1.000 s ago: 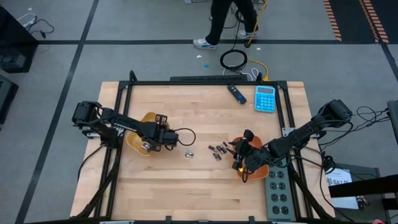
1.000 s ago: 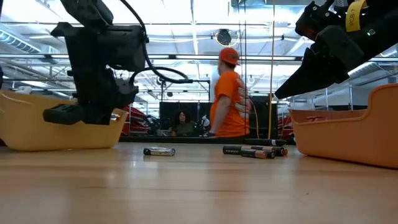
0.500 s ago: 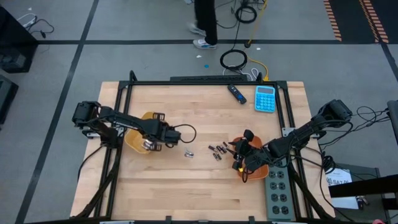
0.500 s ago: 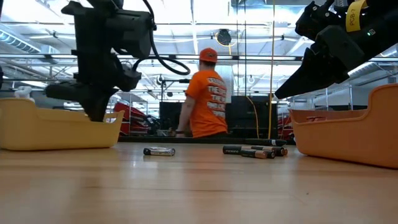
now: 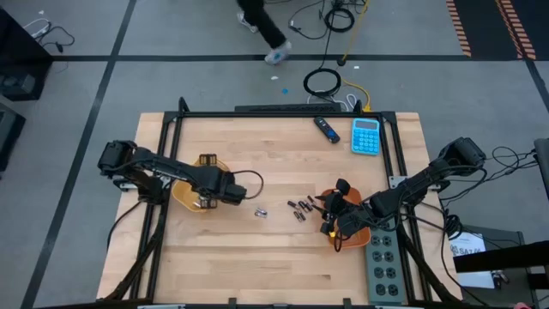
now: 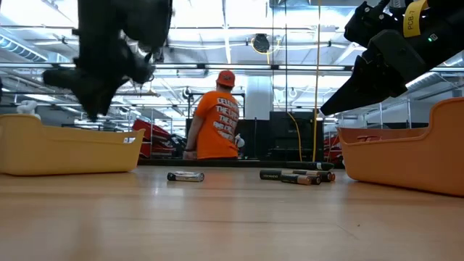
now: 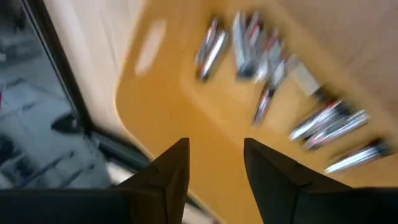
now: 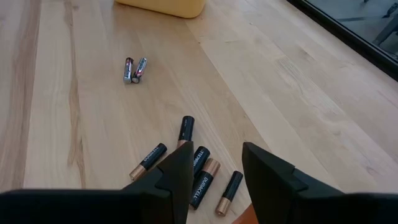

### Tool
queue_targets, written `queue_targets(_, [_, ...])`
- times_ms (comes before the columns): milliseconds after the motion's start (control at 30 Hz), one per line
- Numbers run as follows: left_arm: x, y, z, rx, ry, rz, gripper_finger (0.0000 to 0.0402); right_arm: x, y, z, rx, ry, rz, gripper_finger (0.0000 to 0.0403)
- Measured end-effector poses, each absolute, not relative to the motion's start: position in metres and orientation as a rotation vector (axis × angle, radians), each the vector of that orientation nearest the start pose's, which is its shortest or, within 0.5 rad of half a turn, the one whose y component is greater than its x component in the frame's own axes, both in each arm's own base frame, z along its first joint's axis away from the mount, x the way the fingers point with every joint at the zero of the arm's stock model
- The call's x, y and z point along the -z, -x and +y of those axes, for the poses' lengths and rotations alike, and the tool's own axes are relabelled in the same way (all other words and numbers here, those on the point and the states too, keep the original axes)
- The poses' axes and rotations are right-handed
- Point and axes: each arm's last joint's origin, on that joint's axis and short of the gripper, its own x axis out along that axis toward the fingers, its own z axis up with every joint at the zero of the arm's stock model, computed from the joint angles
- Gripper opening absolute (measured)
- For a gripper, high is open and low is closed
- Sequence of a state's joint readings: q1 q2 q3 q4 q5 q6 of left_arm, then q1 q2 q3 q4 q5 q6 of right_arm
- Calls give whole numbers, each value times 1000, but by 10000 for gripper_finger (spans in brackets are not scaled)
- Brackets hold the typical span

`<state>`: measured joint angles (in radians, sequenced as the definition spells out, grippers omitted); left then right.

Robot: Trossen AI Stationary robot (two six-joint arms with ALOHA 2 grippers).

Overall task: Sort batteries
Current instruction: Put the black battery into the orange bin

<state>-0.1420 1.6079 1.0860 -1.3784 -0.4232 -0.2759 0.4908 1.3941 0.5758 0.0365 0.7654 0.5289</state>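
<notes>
My left gripper (image 7: 214,168) hangs open above the yellow tray (image 5: 183,194) at the table's left, with nothing between its fingers. Several silver batteries (image 7: 261,62) lie on the tray's floor below it. Two silver batteries (image 5: 260,211) lie side by side on the wood at mid-table. Several dark batteries (image 8: 193,165) lie loose just right of them. My right gripper (image 8: 214,174) stands open above the dark batteries, at the left rim of the orange tray (image 5: 356,225), and holds nothing.
A blue calculator (image 5: 366,136) and a dark stick (image 5: 325,128) lie at the far edge. A grey power strip (image 5: 383,257) lies at the near right. Black frame rails (image 5: 167,172) run along both sides. Beyond the table walks a person in an orange shirt (image 6: 216,127).
My left gripper has gone toward the table's left edge over the yellow tray, dipped toward it and then risen well above its rim. My right arm has kept still. The person behind the table has walked on.
</notes>
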Motion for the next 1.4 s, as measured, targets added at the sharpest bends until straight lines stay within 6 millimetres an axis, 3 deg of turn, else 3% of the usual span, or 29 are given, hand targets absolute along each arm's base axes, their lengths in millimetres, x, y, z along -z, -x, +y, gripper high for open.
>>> queue_targets(333, [-221,-296,-76,-213,-216,1185,161,-163,-228,99,413,-51,536,130])
queue_targets(500, [-213,-311,-103,-99,-166,1069,161,-163,-228,99,414,-46,542,130])
queue_targets(667, [-197,-320,-126,-71,-291,996,161,-162,-228,99,410,-29,548,130])
queue_targets(867, [-197,-338,-147,-145,-523,720,161,-163,-228,99,423,-25,535,130])
queue_targets(1000, [-180,-332,-142,-131,-576,619,161,-168,-232,100,415,-68,503,130])
queue_targets(1133, [-170,-319,-119,-180,-550,566,161,-195,-249,104,371,-77,479,130])
queue_targets(1300, [-183,-286,-99,-238,-488,482,148,-224,-274,107,400,-23,532,130])
queue_targets(1400, [-197,-266,-87,-365,-450,396,141,-221,-292,99,417,-26,600,130])
